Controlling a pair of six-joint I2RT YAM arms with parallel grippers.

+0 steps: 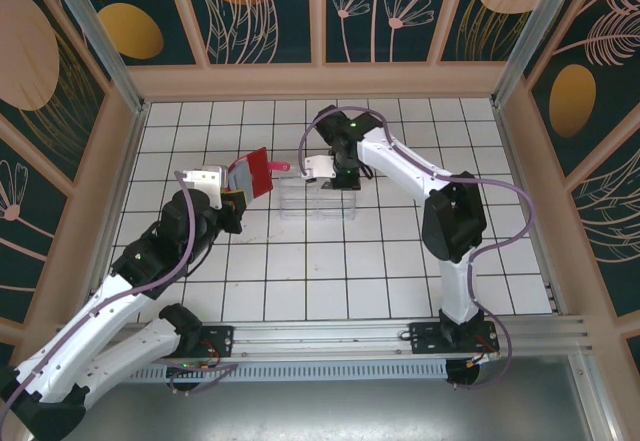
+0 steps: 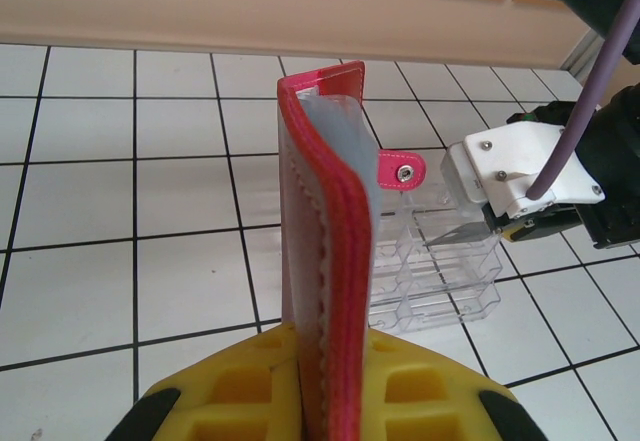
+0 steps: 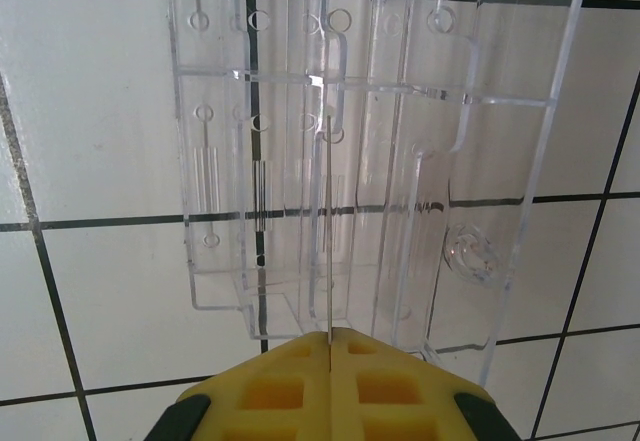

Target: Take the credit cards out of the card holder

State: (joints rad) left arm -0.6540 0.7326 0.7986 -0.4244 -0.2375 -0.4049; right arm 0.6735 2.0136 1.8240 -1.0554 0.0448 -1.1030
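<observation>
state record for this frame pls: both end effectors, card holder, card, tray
left end effector: shut on the card holder, holding it upright
card holder: red, partly open, snap tab sticking out toward the right arm
right end effector: shut on a thin card, seen edge-on
card: out of the holder, over the clear tray; colour cannot tell; contact with tray cannot tell
clear tray: flat on the white tiled table
cards inside holder: cannot tell
</observation>
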